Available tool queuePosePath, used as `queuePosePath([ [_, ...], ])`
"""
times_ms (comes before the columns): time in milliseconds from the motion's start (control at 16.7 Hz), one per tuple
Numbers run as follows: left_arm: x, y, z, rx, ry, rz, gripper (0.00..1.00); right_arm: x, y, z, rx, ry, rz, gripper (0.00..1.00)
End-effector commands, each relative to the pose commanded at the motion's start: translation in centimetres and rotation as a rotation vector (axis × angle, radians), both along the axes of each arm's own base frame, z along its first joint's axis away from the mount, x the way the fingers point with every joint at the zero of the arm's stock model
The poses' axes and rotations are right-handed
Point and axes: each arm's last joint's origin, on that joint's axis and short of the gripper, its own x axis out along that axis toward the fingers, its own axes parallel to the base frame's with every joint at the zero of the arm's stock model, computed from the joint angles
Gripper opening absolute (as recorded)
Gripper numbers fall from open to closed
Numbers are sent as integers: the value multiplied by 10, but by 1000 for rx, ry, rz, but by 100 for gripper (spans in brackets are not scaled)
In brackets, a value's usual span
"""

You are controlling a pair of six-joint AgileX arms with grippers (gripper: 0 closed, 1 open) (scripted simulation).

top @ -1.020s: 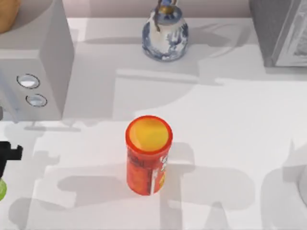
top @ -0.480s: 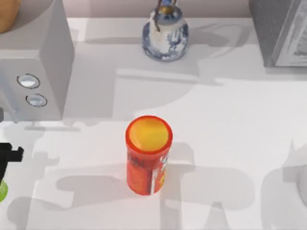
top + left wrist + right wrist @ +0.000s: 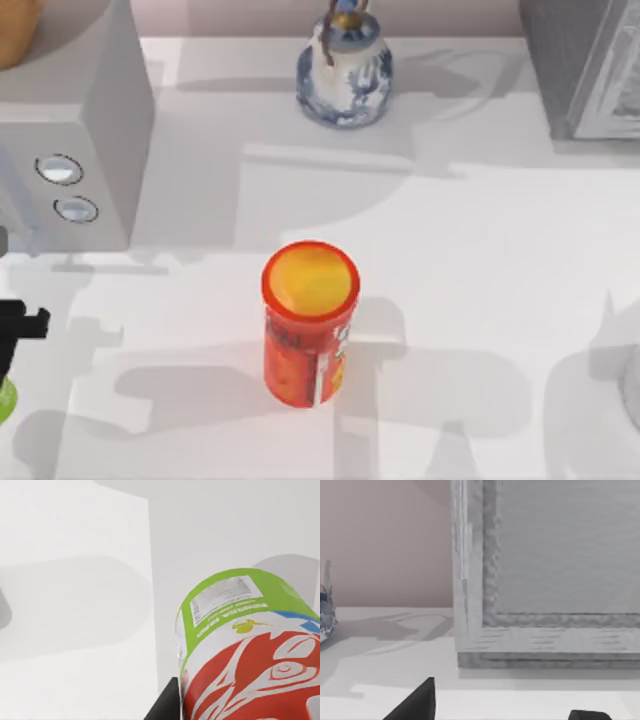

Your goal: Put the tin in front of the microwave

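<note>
The microwave (image 3: 65, 120) stands at the table's (image 3: 480, 260) far left. In front of it, near the left edge, the left gripper (image 3: 15, 325) is clamped around the tin (image 3: 250, 650). To the microwave's right stands an orange canister (image 3: 308, 325). The right gripper's (image 3: 502, 710) fingers are spread apart.

Top view: left pincer (image 3: 22, 325) cut by left edge, a black stub showing; fingers out of frame. Tin (image 3: 5, 398) a green sliver at that edge; in the left wrist view, tin (image 3: 250, 645) cut off low and right. Microwave (image 3: 70, 150) cropped top and left. Dark grey box (image 3: 585, 65) cropped top right.
</note>
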Motion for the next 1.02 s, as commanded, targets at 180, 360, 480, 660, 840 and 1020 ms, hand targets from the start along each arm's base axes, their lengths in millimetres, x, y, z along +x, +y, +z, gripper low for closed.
queuePosePath([
  [180, 0, 0, 0, 0, 0, 0, 45, 0, 0, 0, 0, 0, 0, 100],
  [360, 0, 0, 0, 0, 0, 0, 68, 0, 0, 0, 0, 0, 0, 100],
  [480, 0, 0, 0, 0, 0, 0, 83, 0, 0, 0, 0, 0, 0, 100],
  [660, 0, 0, 0, 0, 0, 0, 100, 0, 0, 0, 0, 0, 0, 100],
  [840, 0, 0, 0, 0, 0, 0, 100, 0, 0, 0, 0, 0, 0, 100],
  [1020, 0, 0, 0, 0, 0, 0, 100, 0, 0, 0, 0, 0, 0, 100],
])
